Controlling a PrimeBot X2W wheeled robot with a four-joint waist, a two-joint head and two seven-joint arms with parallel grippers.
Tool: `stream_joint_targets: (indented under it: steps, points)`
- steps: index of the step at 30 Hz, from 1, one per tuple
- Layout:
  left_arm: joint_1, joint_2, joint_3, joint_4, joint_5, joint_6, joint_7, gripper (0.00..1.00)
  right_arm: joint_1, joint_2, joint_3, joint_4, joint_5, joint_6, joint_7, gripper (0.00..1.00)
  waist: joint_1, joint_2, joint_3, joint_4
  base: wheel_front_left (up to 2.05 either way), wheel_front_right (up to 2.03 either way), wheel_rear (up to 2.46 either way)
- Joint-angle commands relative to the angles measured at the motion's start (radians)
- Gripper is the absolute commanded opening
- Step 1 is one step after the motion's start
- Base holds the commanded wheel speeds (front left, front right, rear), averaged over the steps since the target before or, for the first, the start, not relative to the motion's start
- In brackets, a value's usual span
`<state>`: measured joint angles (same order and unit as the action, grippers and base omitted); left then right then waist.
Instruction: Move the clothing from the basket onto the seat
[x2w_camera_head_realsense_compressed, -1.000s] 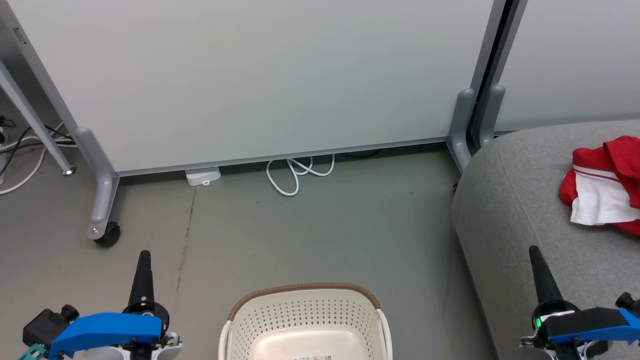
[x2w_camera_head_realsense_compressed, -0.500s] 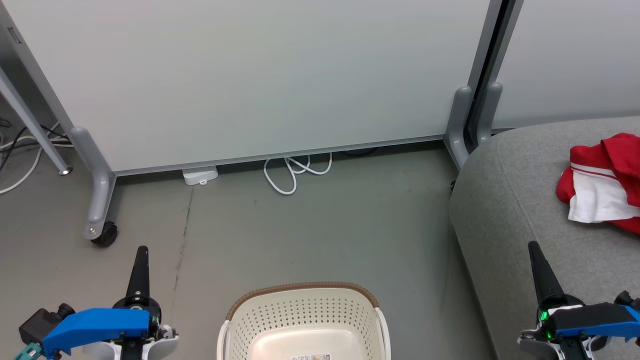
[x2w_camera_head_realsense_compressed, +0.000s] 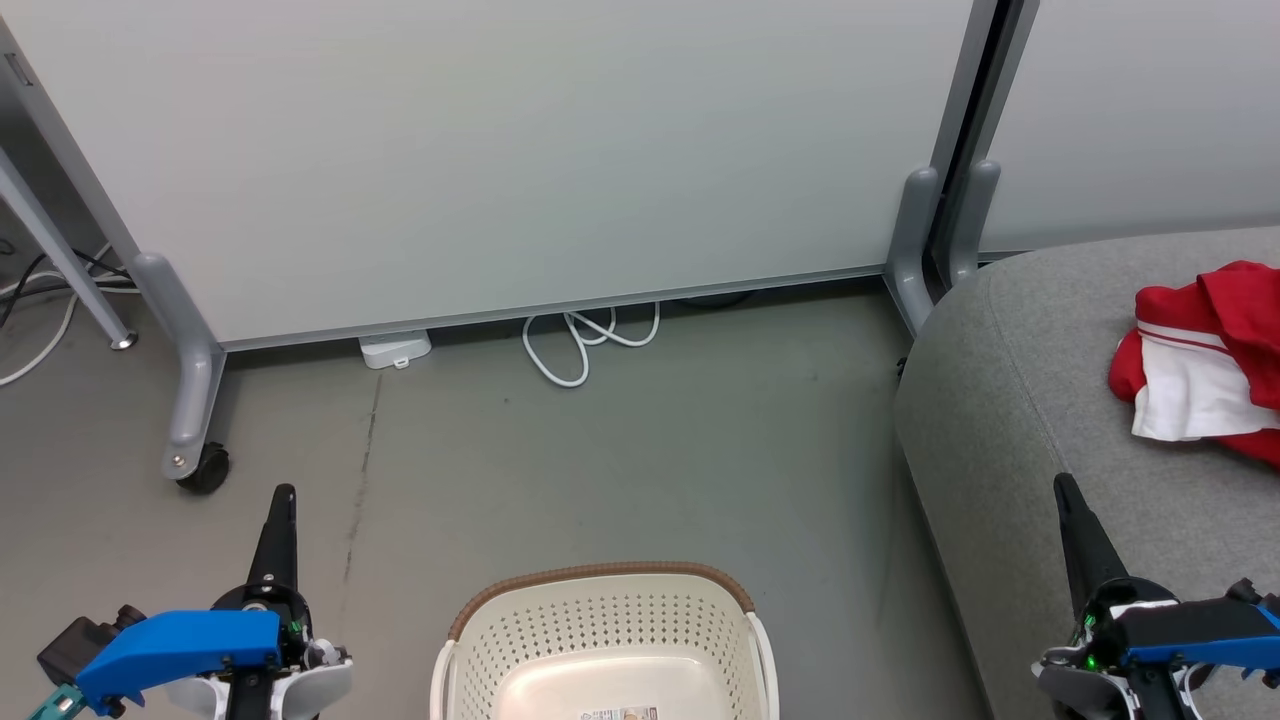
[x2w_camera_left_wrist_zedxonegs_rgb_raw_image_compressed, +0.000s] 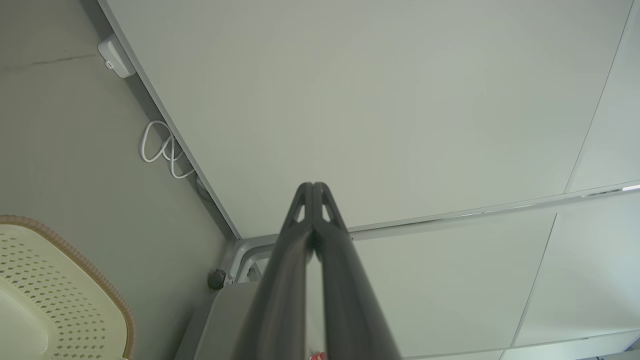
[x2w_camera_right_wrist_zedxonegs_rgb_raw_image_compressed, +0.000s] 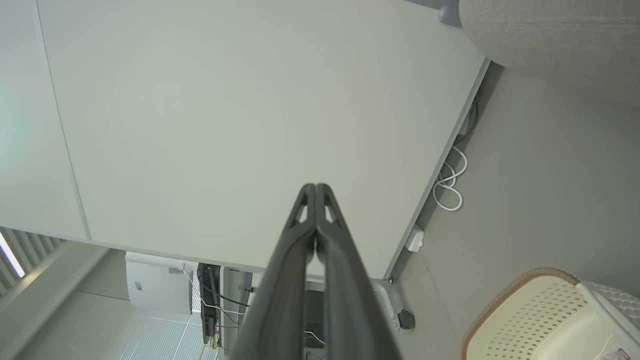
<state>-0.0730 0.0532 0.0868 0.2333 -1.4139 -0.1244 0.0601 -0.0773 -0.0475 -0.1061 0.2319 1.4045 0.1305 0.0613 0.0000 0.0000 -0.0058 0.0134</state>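
Observation:
The cream basket (x2w_camera_head_realsense_compressed: 600, 630) with a brown rim stands on the floor at the bottom centre, and the part of its inside that I see holds no clothing. Its rim also appears in the left wrist view (x2w_camera_left_wrist_zedxonegs_rgb_raw_image_compressed: 100, 285) and the right wrist view (x2w_camera_right_wrist_zedxonegs_rgb_raw_image_compressed: 520, 305). Red clothing (x2w_camera_head_realsense_compressed: 1215, 360) with a white panel lies on the grey seat (x2w_camera_head_realsense_compressed: 1020, 420) at the right edge. My left gripper (x2w_camera_head_realsense_compressed: 285, 495) is shut and empty, left of the basket. My right gripper (x2w_camera_head_realsense_compressed: 1063, 485) is shut and empty over the seat's front, short of the clothing. Both wrist views show closed fingers (x2w_camera_left_wrist_zedxonegs_rgb_raw_image_compressed: 312, 187) (x2w_camera_right_wrist_zedxonegs_rgb_raw_image_compressed: 316, 187).
A pale partition panel (x2w_camera_head_realsense_compressed: 500, 150) on grey legs, one with a castor (x2w_camera_head_realsense_compressed: 205, 465), runs across the back. A white cable loop (x2w_camera_head_realsense_compressed: 585, 345) and a white adapter (x2w_camera_head_realsense_compressed: 395, 350) lie at its foot. More cables (x2w_camera_head_realsense_compressed: 40, 300) trail at far left.
The whole head view has shifted slightly, so the camera moved. Both grippers stay shut; the clothing and basket lie as before.

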Motion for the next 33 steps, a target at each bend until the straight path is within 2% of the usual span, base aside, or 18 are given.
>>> stream_joint_targets:
  steps: [1,26,33]
  points:
    - [-0.021,0.000,0.008,0.000,-0.026,-0.009,0.009,0.00,-0.017,-0.004,-0.003,-0.001,0.026,0.000,0.009,0.00,0.0000,0.0000,0.001,-0.001,0.00,0.00,0.00]
    - [-0.043,-0.001,0.027,0.013,-0.202,-0.010,0.055,0.00,-0.038,-0.005,-0.009,0.014,0.210,0.000,0.056,0.00,0.0000,0.0000,0.009,-0.013,0.00,0.00,0.00]
    - [-0.041,-0.001,0.027,0.013,-0.201,-0.010,0.056,0.00,-0.039,-0.005,-0.009,0.014,0.210,0.000,0.057,0.00,0.0000,0.0000,0.009,-0.013,0.00,0.00,0.00]
